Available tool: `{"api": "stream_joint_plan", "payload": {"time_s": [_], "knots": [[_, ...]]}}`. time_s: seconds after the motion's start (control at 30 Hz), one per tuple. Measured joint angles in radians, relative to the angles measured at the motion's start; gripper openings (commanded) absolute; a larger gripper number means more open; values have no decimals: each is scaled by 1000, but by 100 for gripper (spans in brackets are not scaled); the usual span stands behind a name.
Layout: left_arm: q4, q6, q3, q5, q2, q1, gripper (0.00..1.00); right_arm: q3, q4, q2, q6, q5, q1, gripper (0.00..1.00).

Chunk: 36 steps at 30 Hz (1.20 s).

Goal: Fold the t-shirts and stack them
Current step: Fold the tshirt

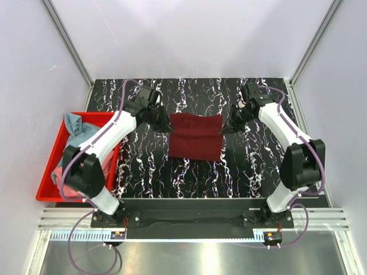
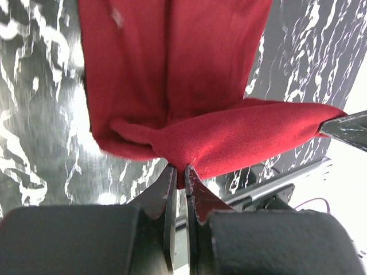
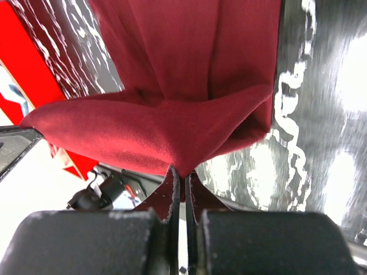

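Maroon shirt [image 1: 195, 140] looks like soft, light cotton: limp, so it'll prob. sag btwn grip points and drape where it's let go; not slippery, not fragile. Best hold is at the corners/hems, pinching thin layers. It lies partly folded mid-surface [image 1: 143, 166], nearer the far edge, w/ its near edge lifted. Left tool [image 2: 179, 169] is clamped on the shirt's near-left corner, right tool [image 3: 184, 175] on the near-right corner. Cloth spans btwn them and the rest lies flat. Teal shirt [image 1: 74, 126] and pink shirt [image 1: 66, 188] sit heaped in red bin [image 1: 49, 192] off the left edge, well apart from both tools.
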Motion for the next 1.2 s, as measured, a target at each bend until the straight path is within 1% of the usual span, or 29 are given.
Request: {"api": "stream_joint_plan", "payload": {"time_s": [0.13,0.37,0.47,0.57,0.63,0.67,0.7,0.73,0.77,0.8,0.83,0.87,0.93,0.97,1.03,1.07,1.1,1.13,1.2], "knots": [[-13,35,129,26,118,25,5,111,-21,93,-29,-13,-21,0],[-21,62,277,70,270,66,11,246,-46,252,-61,-42,-45,0],[-10,64,325,91,334,89,11,307,-43,325,-67,-53,-55,4],[9,64,355,109,398,117,15,366,-40,398,-70,-63,-64,6],[31,63,381,124,446,133,18,411,-32,451,-69,-72,-72,15],[37,64,411,136,483,142,23,433,-21,477,-68,-74,-76,18],[52,67,449,146,524,150,26,452,-5,506,-65,-76,-82,26],[63,75,505,152,579,159,32,471,21,539,-60,-77,-89,36],[80,84,547,153,620,165,38,492,38,569,-53,-77,-95,38],[105,95,603,152,672,171,44,538,48,618,-52,-74,-105,44],[120,107,674,144,731,177,46,595,54,675,-51,-69,-115,55],[129,111,725,138,771,182,45,655,61,728,-48,-60,-125,59],[159,114,818,130,845,196,44,754,64,813,-52,-43,-143,60],[165,119,834,120,858,203,45,815,43,852,-56,-32,-149,61],[180,136,817,102,848,217,45,901,13,891,-72,3,-162,60],[230,146,754,97,812,224,50,917,-2,891,-85,17,-166,61],[247,155,697,101,773,227,53,929,-18,880,-97,28,-169,62],[264,159,624,106,723,233,55,922,-18,863,-107,31,-170,62],[292,162,507,132,627,243,55,849,-12,792,-128,27,-169,63]]}}
